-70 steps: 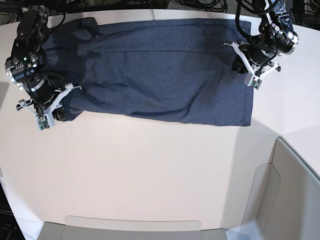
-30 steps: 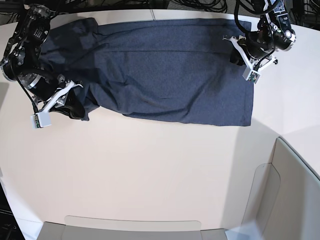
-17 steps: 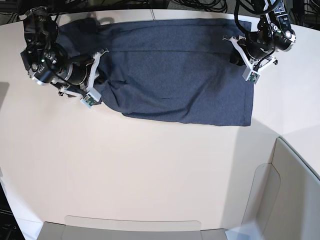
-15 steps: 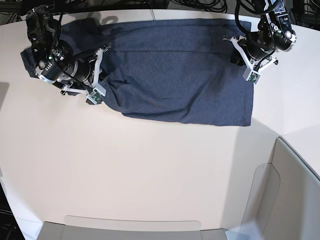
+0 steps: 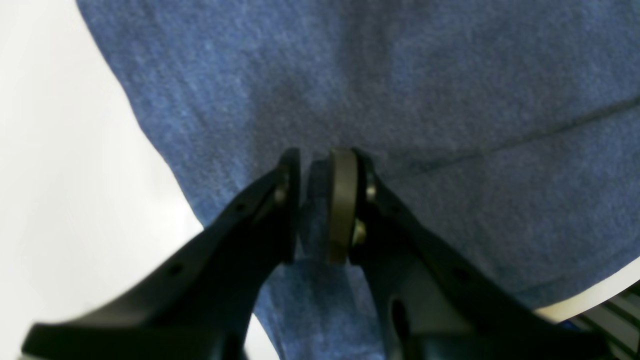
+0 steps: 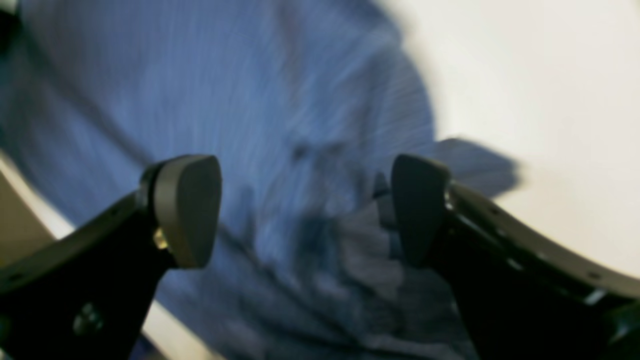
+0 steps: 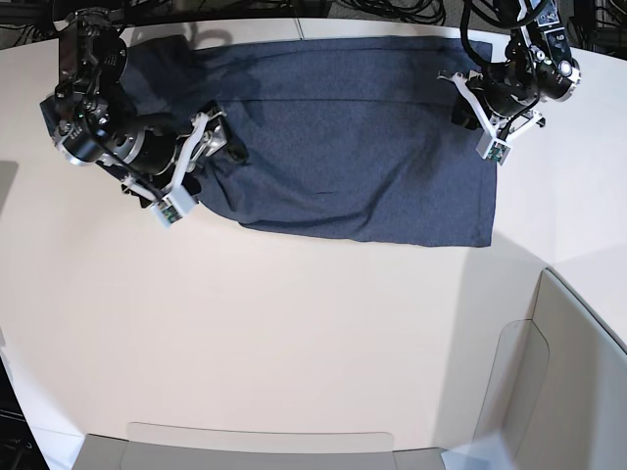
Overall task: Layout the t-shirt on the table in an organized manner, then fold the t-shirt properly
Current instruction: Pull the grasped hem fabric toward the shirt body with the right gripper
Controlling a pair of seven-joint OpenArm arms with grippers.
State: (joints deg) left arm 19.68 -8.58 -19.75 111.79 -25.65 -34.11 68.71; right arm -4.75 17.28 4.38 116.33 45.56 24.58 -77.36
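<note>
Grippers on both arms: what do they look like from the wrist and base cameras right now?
The left gripper has black, perforated curved fingers tipped with dark olive-grey pads and small brass-coloured screws. The right gripper matches: black fingers, rounded dark pads. In the base view both arms are black, with white brackets at the wrists and black cables trailing behind them.

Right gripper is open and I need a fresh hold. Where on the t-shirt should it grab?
Likely the bunched fold of the t-shirt just beside the right gripper, coming from the bare table side. The cloth there is heaped into a ridge the jaws can close on; the rest lies flat. The left gripper hovers over the opposite end.
</note>
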